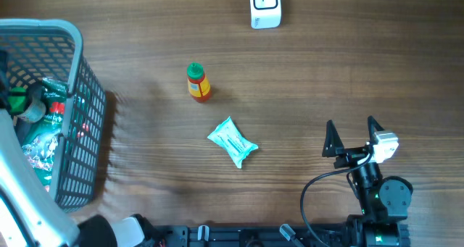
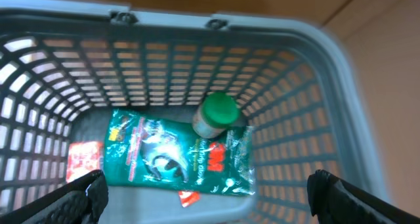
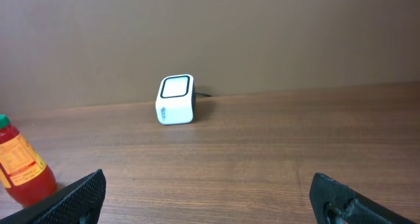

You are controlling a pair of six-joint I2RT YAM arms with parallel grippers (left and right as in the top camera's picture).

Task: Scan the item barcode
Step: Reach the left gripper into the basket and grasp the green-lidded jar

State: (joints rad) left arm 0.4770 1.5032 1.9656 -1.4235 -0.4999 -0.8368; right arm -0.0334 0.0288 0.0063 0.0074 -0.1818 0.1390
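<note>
- Our left claw (image 2: pixel 207 190) hangs released over the grey basket (image 2: pixel 328 73), above a green-capped bottle (image 2: pixel 215 114) and a green packet (image 2: pixel 174 155).
- Our right claw (image 1: pixel 351 125) is released too, facing the white scanner (image 3: pixel 176 100).

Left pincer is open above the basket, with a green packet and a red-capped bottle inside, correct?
Not quite. The bottle has a green cap, not red; the left wrist view shows it. The rest holds: the left pincer is open above the basket, with the green packet and the bottle inside.

wooden table (image 1: pixel 326 73), grey basket (image 1: pixel 90 124) at left, red bottle (image 1: pixel 198 84) (green cap), pale packet (image 1: pixel 233 141), white scanner (image 1: pixel 265 6)
</note>
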